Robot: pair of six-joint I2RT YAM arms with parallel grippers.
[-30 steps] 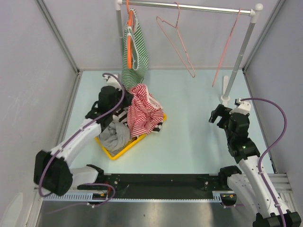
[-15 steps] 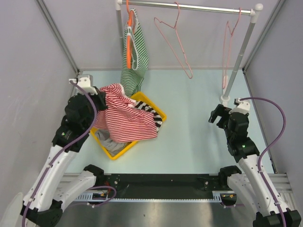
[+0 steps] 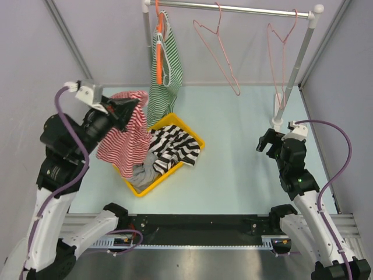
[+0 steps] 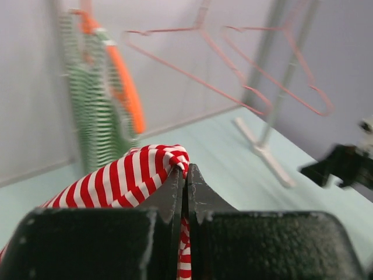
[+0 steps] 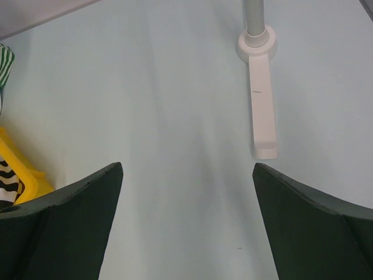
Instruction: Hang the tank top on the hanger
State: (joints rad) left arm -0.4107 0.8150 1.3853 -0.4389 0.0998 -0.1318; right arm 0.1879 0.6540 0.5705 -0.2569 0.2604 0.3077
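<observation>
Worktop: pale teal, walled on three sides. A clothes rail runs across its 12 o'clock edge.

Tank top: clear of the worktop at about 9 o'clock, draping limp and bunched from a single pinch point. Its lower hem hangs at the 9 o'clock rim of the yellow bin. We cannot tell whether it touches.

The bin holds a black-and-white striped garment and a grey one.

A green-and-white top hangs at the rail's 11 o'clock end.

Hanger: thin pink wire, bare, on the rail near 12 o'clock, well apart from the tank top. A second pink hanger sits at 1 o'clock, also bare.

Left jaws: clamped on a fold of the tank top. The wrist view shows the tips meeting with red-and-white cloth between them.

Right jaws: spread wide and holding nothing, at 4 o'clock near the rack foot.

Progress, as we judge it: early. The top is out of the bin. Opening it out and threading the hanger through neck and armholes are all left to do.
</observation>
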